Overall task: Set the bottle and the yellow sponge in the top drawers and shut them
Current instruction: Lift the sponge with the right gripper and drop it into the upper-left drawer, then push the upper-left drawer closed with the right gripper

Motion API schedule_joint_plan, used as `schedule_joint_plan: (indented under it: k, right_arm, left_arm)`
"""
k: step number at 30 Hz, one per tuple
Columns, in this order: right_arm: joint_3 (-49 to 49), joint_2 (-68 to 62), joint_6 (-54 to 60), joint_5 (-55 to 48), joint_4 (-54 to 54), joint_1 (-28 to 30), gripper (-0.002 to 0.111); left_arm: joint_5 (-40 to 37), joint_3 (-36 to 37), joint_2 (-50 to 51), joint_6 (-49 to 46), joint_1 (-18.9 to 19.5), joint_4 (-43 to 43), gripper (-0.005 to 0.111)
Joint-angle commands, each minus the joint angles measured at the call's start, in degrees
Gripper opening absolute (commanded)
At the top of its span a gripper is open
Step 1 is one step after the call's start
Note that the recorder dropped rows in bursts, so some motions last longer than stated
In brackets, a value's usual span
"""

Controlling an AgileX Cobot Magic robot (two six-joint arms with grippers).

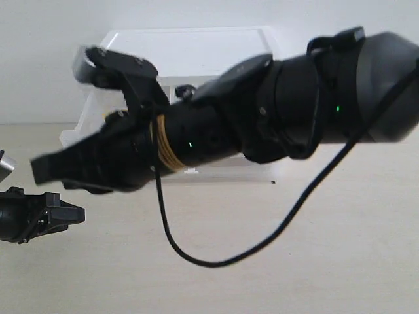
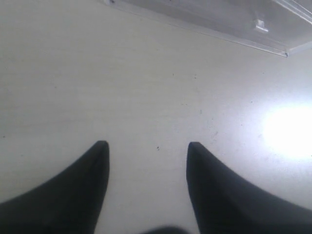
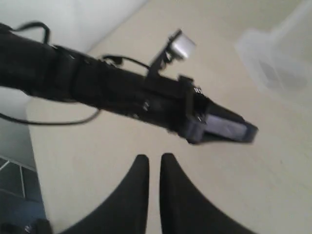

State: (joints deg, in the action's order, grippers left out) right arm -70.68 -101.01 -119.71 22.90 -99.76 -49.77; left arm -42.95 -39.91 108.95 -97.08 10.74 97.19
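Note:
The bottle and the yellow sponge are out of view in all three views. My right arm reaches across the front of the white-topped cabinet and hides the top drawers. Its gripper hangs over the table's left side, shut with nothing between the fingers. Just below it, my left gripper stands open over bare table and holds nothing. The left wrist view shows a translucent drawer front with a small white handle tab; which drawer it is I cannot tell.
A black cable sags from the right arm down toward the tabletop. In the right wrist view the left arm crosses the frame, and a blurred translucent plastic piece of the cabinet lies beyond it. Beige table fills the front right.

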Motion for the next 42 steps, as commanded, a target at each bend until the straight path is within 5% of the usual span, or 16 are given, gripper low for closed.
schedule_joint_plan:
  k: [1,13,42]
  right_arm:
    - [6.2,0.3,-0.1,-8.8,-0.2,0.7,0.000]
    - [3.2,0.0,-0.1,-29.5,-0.2,0.7,0.000]
    - [-23.5,-16.4,2.3,-42.4,-0.2,1.2,0.000]
  left_arm:
    - [-0.5,0.2,-0.7,-0.5,-0.1,0.6,0.046]
    - [-0.5,0.2,-0.7,-0.5,-0.1,0.9,0.046]
    - [-5.4,0.2,-0.7,-0.6,-0.1,0.8,0.046]
